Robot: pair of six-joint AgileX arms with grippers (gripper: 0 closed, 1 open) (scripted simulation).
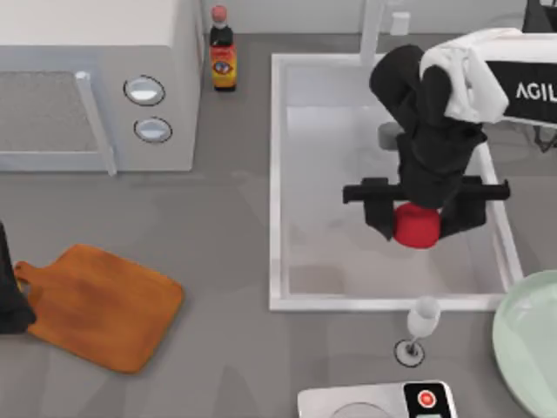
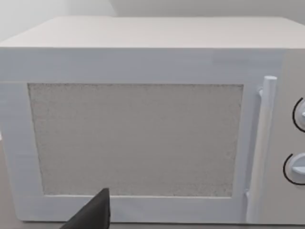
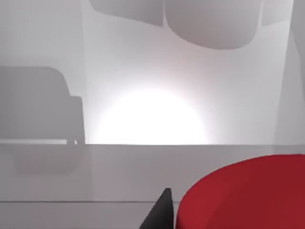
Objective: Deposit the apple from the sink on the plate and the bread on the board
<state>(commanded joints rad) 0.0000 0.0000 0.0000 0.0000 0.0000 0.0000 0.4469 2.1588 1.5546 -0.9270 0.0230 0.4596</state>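
Note:
The red apple [image 1: 416, 226] is over the right half of the white sink [image 1: 277, 174], between the black fingers of my right gripper [image 1: 418, 222], which is shut on it. In the right wrist view the apple [image 3: 243, 195] looms close, with the sink's pale wall behind it. The pale green plate [image 1: 533, 340] lies at the table's right edge, just past the sink's near right corner. Near the left edge lies the orange-brown board [image 1: 100, 305], bare. My left arm [image 1: 7, 296] is parked at the far left beside the board's handle. The bread is out of view.
A white microwave [image 1: 87, 87] fills the back left corner and faces the left wrist camera [image 2: 143, 138]. A dark sauce bottle [image 1: 223, 52] stands beside it. A wine glass [image 1: 421, 326] and a white device with a red button [image 1: 383, 402] sit in front of the sink.

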